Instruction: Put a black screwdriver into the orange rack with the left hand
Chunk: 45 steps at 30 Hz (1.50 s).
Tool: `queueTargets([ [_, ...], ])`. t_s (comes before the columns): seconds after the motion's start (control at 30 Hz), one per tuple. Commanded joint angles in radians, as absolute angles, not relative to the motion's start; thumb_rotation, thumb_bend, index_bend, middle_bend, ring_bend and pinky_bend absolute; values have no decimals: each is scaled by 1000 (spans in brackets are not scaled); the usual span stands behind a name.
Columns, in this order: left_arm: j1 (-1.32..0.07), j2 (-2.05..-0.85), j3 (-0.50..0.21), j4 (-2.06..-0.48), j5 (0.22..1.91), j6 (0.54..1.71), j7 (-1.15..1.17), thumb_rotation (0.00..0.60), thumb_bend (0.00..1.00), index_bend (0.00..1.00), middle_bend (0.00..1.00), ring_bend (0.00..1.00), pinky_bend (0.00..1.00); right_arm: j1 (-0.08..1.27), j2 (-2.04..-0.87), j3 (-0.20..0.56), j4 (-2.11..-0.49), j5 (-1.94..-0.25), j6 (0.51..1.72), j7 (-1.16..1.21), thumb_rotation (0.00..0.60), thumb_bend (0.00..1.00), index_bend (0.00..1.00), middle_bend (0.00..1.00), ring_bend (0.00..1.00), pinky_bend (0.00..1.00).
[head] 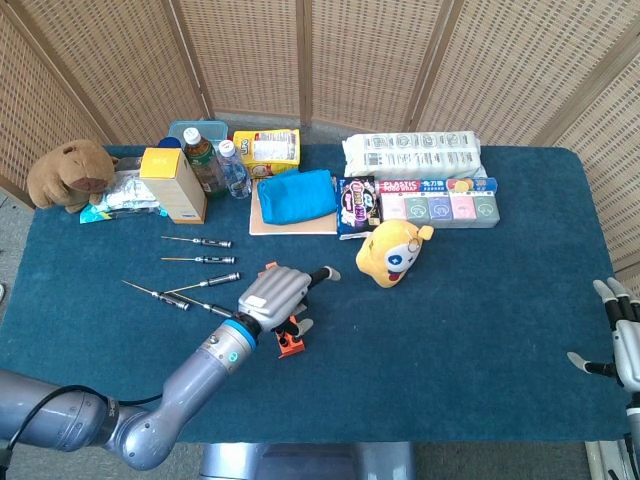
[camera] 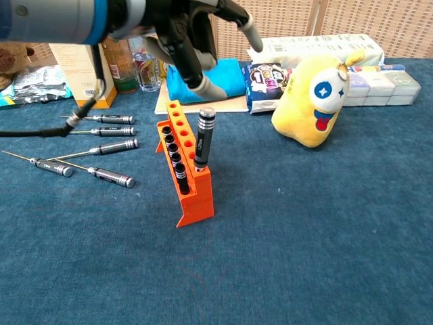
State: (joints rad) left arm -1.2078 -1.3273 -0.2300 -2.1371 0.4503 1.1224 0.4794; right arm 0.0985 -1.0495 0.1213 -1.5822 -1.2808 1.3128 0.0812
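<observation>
The orange rack (camera: 193, 197) stands upright on the blue cloth, with a black screwdriver (camera: 203, 137) upright in a front hole and other black handles sunk in the row beside it. My left hand (camera: 195, 42) hovers above and behind the rack, fingers spread, holding nothing. From the head view the left hand (head: 274, 293) covers most of the rack (head: 289, 346). Several loose black screwdrivers (camera: 106, 145) lie left of the rack. My right hand (head: 622, 343) hovers at the table's right edge with its fingers apart and nothing in it.
A yellow plush (camera: 312, 101) sits right of the rack. Along the back stand a blue pouch (head: 296, 195), a tan box (head: 172, 183), bottles (head: 204, 158), snack packs (head: 438, 207) and a brown plush (head: 68, 172).
</observation>
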Motion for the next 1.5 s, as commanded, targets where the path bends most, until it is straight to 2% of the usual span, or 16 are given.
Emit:
queueTargets([
  [0.03,-1221,-1336,-235,-2132,428,1117,498,600,295,187,1000,1000,1000,99,-1050,121,-1581,-1281,1312,81,600,0,0,32,63,78],
  [0.43,-1242,-1293,-233,-2167,337,1087,536,600,296,187,1000,1000,1000,98,-1048,122,-1582,-1282,1315,86,600,0,0,32,63,79],
  [0.8,-1230,-1229,-239,-2206,341,1061,510,600,296,186,1000,1000,1000,99,-1049,121,-1581,-1280,1312,82,600,0,0,32,63,79],
  [1.17,-1180,-1182,-254,-2236,442,1146,470,600,287,179,996,996,991,101,-1052,119,-1583,-1283,1310,75,600,0,0,32,63,79],
  [1.2,-1168,-1172,-250,-2246,459,1154,467,600,273,155,963,966,976,101,-1052,119,-1583,-1284,1310,74,600,0,0,32,63,79],
  [1.27,-1145,-1133,-228,-2274,488,1162,477,600,231,74,802,823,889,102,-1053,118,-1585,-1287,1312,71,600,0,0,32,63,79],
  [1.33,-1127,-1089,-202,-2303,501,1158,497,600,174,5,450,500,673,101,-1053,117,-1587,-1290,1314,68,600,0,0,32,63,79],
  [1.4,-1106,-1037,-166,-2334,523,1166,531,600,134,0,187,251,510,101,-1054,116,-1590,-1293,1317,65,600,0,0,32,63,79],
  [1.43,-1092,-1016,-149,-2350,539,1174,541,600,115,0,91,164,446,101,-1054,115,-1592,-1295,1319,63,600,0,0,31,63,79],
  [1.5,-1045,-979,-111,-2356,609,1181,534,600,93,0,15,91,370,100,-1055,115,-1595,-1298,1325,58,600,0,0,31,63,79],
])
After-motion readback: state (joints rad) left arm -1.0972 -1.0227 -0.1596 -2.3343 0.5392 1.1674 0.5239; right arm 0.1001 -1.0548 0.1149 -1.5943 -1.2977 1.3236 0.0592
